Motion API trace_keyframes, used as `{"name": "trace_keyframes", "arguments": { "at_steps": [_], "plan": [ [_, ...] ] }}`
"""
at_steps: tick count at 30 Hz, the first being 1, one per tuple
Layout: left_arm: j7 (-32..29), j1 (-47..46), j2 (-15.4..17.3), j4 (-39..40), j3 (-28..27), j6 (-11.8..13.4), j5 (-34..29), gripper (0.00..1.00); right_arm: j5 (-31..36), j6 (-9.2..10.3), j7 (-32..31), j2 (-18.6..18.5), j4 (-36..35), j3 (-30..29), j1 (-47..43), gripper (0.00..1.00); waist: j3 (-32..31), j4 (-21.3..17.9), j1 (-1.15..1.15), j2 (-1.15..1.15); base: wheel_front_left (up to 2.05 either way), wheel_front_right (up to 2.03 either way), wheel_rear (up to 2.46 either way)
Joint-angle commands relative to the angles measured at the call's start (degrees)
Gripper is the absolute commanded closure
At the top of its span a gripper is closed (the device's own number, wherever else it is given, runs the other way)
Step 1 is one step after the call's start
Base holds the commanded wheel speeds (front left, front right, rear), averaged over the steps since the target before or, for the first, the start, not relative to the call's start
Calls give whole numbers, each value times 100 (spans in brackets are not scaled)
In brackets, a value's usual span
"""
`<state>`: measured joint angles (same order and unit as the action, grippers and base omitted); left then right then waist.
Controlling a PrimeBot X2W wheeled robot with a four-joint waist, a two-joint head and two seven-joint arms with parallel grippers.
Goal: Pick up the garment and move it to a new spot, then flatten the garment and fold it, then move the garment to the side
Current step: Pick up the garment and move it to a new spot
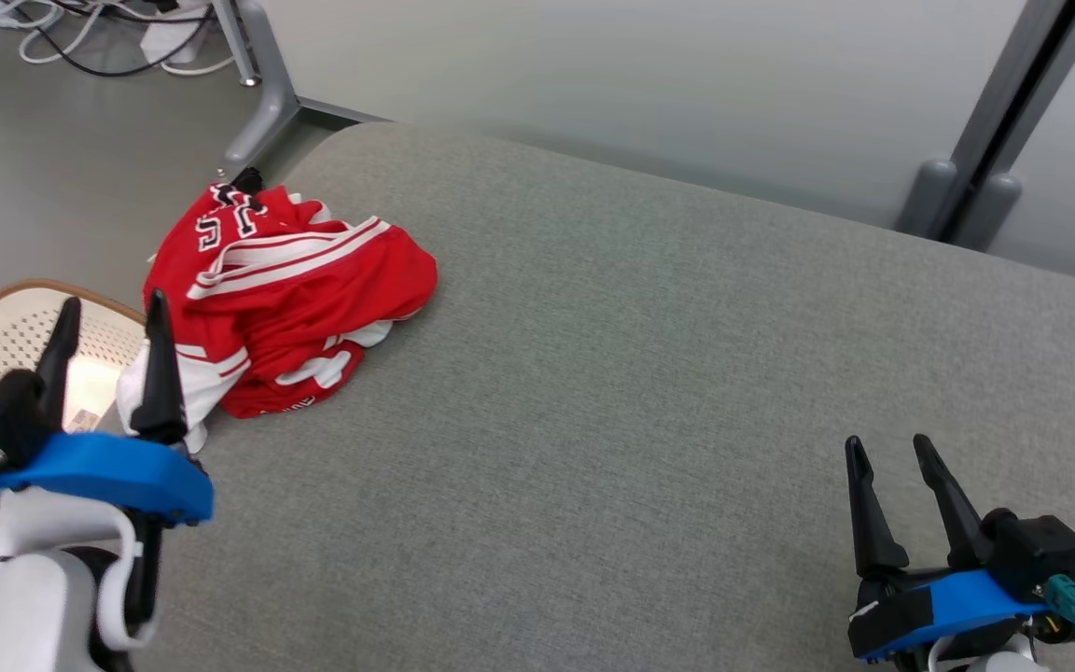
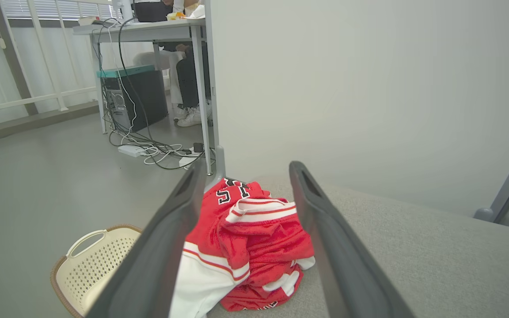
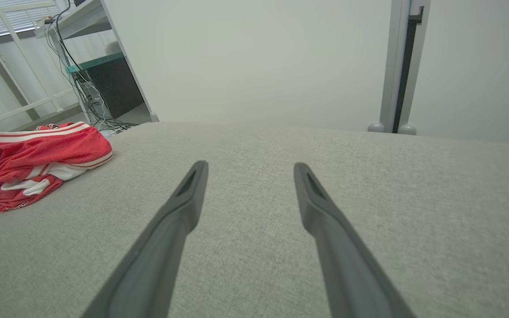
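The garment [image 1: 286,299], a red jersey with white stripes and trim, lies crumpled in a heap at the left centre of the head view. It sits on the left margin of the grey cushion [image 1: 649,373], and a white part seems to droop over the edge toward the basket [image 1: 6,327] at far left.

The left gripper [image 1: 114,301], at lower left, stands wide and empty, its tips still high and well away from the heap. In the left wrist view the heap shows between its two fingers. The right gripper [image 1: 887,442], at lower right, is also wide and empty, over bare cushion and well apart from the garment.

The cloth looks thin, light and limp, probably slick. It would likely sag and unroll once lifted, and a shallow pinch could slip off. The best hold appears to be the raised striped band on top of the heap, where the layers bunch thickly enough for the jaws to bite. The drooping white part looks a poorer choice.
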<state>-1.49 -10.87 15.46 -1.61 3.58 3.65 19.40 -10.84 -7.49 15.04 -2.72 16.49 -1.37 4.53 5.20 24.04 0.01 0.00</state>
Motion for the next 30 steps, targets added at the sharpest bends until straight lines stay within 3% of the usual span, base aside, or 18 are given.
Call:
{"name": "trace_keyframes", "arguments": {
  "at_steps": [1,9,20,26,27,28,30],
  "plan": [
    [-226,-203,150,-58,-64,-43,36,0,58,-1,22,-29,-31,-5,94,0,78,-66,-1,0,0,0,0],
    [-1536,-1053,913,-1259,-472,-259,542,0,271,-1,-37,-30,-154,96,383,0,728,-708,-1,0,0,0,0],
    [-1897,-1455,1413,-2479,-990,-76,870,0,536,-1,-183,-27,-492,38,610,0,1516,-1486,-1,0,0,0,0],
    [-2273,-1492,1356,-2919,-1012,62,999,0,529,-1,-170,-27,-493,68,657,0,1593,-1662,-1,0,0,0,0],
    [-2300,-1488,1370,-2943,-983,80,977,53,511,-1,-162,-27,-464,78,654,0,1567,-1684,-1,0,0,0,0],
    [-2277,-1475,1400,-2958,-980,107,956,95,489,-1,-152,-26,-425,101,647,0,1529,-1708,-1,0,0,0,0],
    [-2287,-1434,1398,-2997,-959,148,929,100,452,-1,-130,-27,-373,129,624,0,1438,-1740,-1,0,0,0,0]
  ]
}}
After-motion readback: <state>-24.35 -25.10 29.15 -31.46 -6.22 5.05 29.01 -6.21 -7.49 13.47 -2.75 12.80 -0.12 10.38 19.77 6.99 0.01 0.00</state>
